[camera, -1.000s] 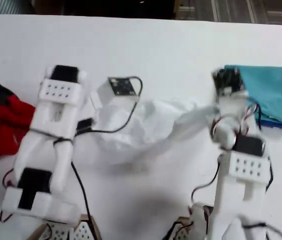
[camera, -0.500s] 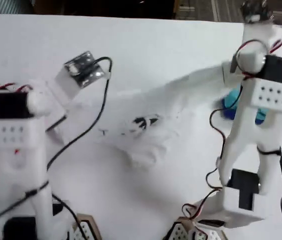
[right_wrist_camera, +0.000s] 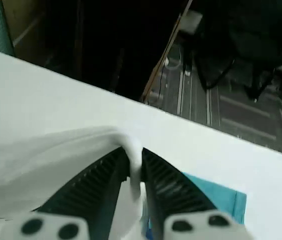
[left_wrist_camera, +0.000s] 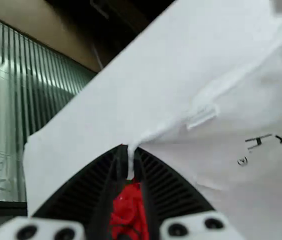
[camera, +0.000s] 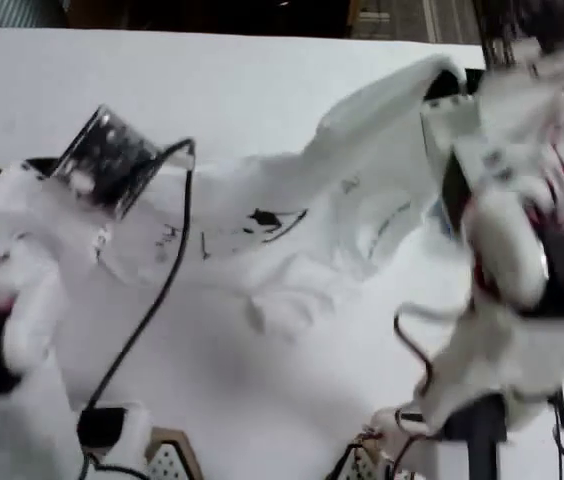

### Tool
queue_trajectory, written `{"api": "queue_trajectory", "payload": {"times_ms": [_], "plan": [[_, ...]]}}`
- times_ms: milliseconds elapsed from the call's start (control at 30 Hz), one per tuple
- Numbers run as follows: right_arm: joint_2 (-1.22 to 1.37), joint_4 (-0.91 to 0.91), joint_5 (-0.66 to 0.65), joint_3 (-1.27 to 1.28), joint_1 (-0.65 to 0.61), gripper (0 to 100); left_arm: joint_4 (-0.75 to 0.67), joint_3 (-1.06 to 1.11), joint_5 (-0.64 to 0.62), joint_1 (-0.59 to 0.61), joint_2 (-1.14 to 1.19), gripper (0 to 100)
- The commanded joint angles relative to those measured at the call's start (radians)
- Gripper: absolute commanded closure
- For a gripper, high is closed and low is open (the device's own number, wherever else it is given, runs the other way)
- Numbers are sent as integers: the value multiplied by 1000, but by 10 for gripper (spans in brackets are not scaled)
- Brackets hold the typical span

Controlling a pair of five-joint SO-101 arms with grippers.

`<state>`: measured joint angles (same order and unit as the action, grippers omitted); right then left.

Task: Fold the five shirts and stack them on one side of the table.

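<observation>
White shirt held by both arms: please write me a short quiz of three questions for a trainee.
1. True or false: the white shirt lies folded flat.
2. What do the fingers of the left gripper clamp? A: a red cloth. B: an edge of the white shirt. C: nothing.
3. Name the colour of the other shirt lying beyond the right gripper.
Key: 1 false; 2 B; 3 teal.

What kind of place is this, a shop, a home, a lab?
Likely a robotics lab: a left arm and right arm with exposed wires hold a white shirt over a white table; seemingly an office chair behind.
</observation>
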<state>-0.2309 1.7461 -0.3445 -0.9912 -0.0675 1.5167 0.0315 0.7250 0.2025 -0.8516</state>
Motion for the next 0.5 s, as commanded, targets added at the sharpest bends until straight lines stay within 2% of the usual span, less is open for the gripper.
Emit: {"api": "queue_trajectory", "payload": {"times_ms": [0,467], "plan": [[-117,-36,-5,-29,-10,978,-68,-39,-9,9,-78,974],[-209,-325,-147,-31,-8,978,-141,-39,-11,14,-138,974]]}}
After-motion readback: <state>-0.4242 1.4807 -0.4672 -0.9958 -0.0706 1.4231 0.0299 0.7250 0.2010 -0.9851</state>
